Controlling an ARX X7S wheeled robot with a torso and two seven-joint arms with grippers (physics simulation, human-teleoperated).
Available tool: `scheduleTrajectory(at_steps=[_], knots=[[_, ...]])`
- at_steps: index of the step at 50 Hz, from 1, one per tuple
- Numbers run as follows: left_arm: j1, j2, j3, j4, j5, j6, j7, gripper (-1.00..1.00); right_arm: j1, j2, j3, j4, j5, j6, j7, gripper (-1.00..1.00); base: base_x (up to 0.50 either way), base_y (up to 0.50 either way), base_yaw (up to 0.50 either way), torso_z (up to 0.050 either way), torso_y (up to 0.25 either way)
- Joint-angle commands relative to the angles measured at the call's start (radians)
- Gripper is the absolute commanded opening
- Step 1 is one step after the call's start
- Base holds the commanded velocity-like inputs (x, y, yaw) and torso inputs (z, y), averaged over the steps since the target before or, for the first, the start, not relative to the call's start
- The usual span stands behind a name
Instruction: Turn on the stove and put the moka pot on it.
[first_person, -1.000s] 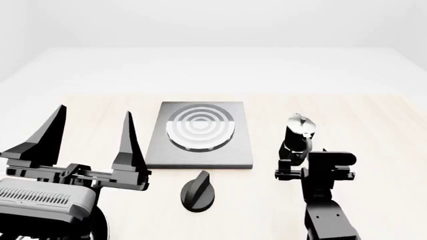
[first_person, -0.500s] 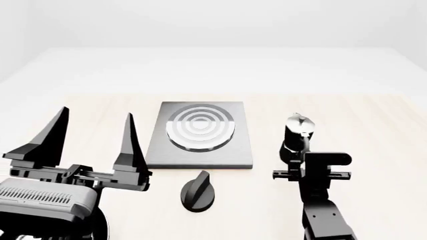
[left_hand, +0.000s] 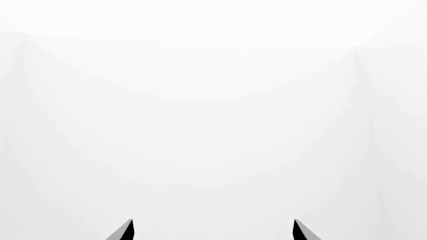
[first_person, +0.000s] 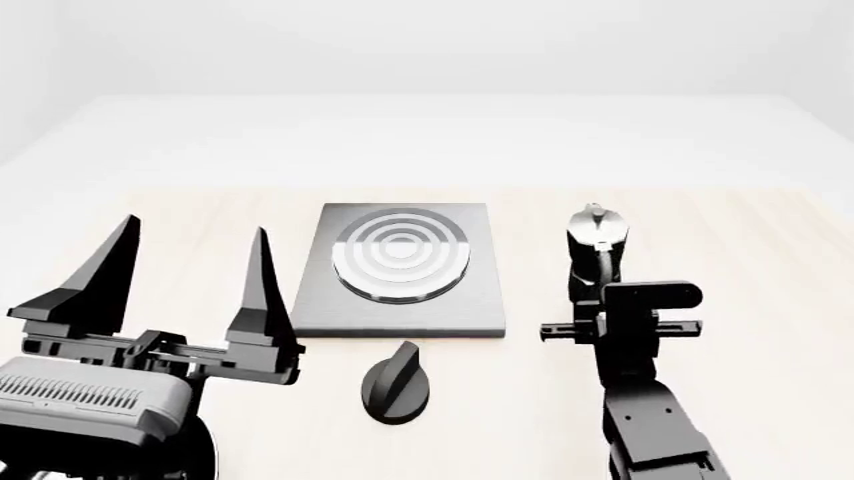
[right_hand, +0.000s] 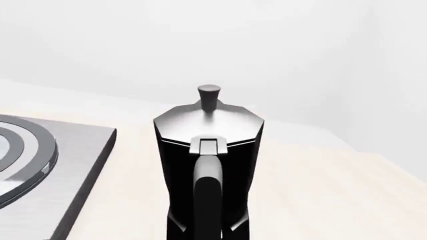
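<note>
1. Right gripper, black and mounted on the right arm, is seen in the head view directly behind the handle of the moka pot; its jaws are clamped on that handle.
2. The small faceted black moka pot with a shiny silver lid and lid knob is held upright by the right gripper just above the pale wooden table, just beside the right edge of the stove and apart from it, its black handle turned toward the right wrist camera.
3. The flat square dark-grey stove slab with its concentric ring burner is bare; nothing is set on it.
4. The small round black knob lies on the table just in front of the slab; no gripper is touching it.
5. The left gripper, with long black pointed fingers, is held wide apart and empty, raised to the left of the slab.
6. The step in hand is judged to be the lifting of the pot by its handle.
7. A higher lift is called for next, then a carry leftward over the burner; the knob is not yet turned.
</note>
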Motion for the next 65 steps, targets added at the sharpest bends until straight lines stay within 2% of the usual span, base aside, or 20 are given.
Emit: scheduleTrajectory(at_steps=[1,11,27,36,50,53,55,65], knots=[[0.002,0.0,0.0,-0.002,-0.004,0.007,-0.001,1.0,0.044,0.008,-0.025,-0.147,-0.054,0.1,0.022,-1.0,0.0,0.0,0.0,0.0,0.0],[0.009,0.001,0.002,-0.014,0.0,0.02,0.001,1.0,0.092,-0.01,-0.029,-0.17,-0.043,0.132,0.016,-1.0,0.0,0.0,0.0,0.0,0.001],[0.0,-0.001,0.008,-0.016,-0.005,0.013,-0.002,1.0,0.303,-0.102,-0.05,0.136,-0.067,0.026,0.015,-1.0,0.0,0.0,0.0,0.0,0.001],[-0.013,-0.001,0.016,-0.029,-0.004,0.009,0.003,1.0,0.378,-0.139,-0.068,0.172,-0.075,0.057,0.017,-1.0,0.0,0.0,0.0,0.0,0.001],[-0.006,-0.013,0.009,-0.009,-0.015,-0.008,-0.007,1.0,0.62,-0.241,-0.118,0.592,-0.115,-0.113,0.011,-1.0,0.0,0.0,0.0,0.0,0.001],[-0.004,-0.007,0.017,-0.021,-0.007,0.006,-0.003,1.0,0.633,-0.252,-0.122,0.608,-0.098,-0.126,0.001,-1.0,0.0,0.0,0.0,0.0,0.003],[-0.002,-0.003,0.02,-0.031,-0.004,0.016,0.001,1.0,0.633,-0.254,-0.166,0.607,-0.065,-0.123,0.01,-1.0,0.0,0.0,0.0,0.0,0.0],[-0.009,0.003,0.031,-0.058,-0.003,0.02,0.007,1.0,0.63,-0.255,-0.583,0.576,0.403,-0.162,0.021,-1.0,0.0,0.0,0.0,0.0,0.001]])
